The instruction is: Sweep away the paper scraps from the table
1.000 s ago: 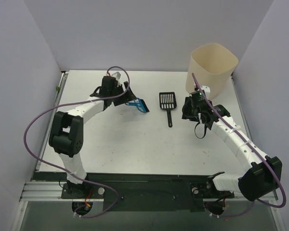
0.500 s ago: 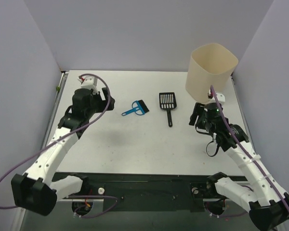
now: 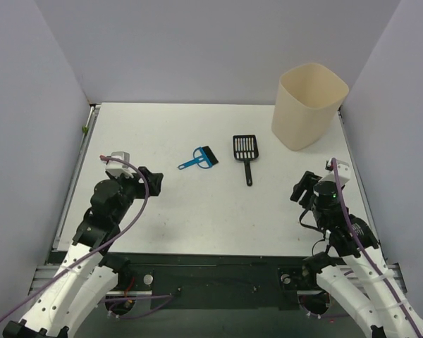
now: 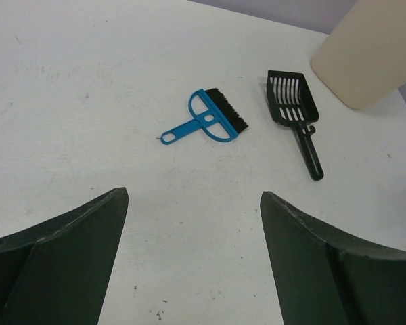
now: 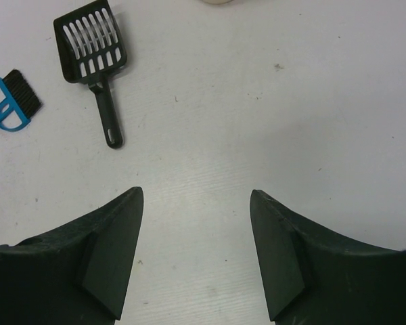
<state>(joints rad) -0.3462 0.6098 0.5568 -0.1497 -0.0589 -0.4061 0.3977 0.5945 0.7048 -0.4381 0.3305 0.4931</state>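
Only inner fingers of left hand (image 4: pixel 193 196), right hand (image 5: pixel 195 194) visible in wrist views, both spread; beige bin (image 4: pixel 375 54) cropped.

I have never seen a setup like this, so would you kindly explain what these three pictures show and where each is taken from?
These are two robot arms bolted at the near edge of a white table. The wide picture looks down from above and behind them, with the left gripper on the left and the right gripper on the right. The other two pictures come from cameras on the wrists, so the dark shapes at the bottom are each gripper's own fingers. Both grippers are open and hold nothing. On the table lie a blue hand brush and a black slotted scoop. A beige bin stands at the far right. I can see no paper scraps in any view.
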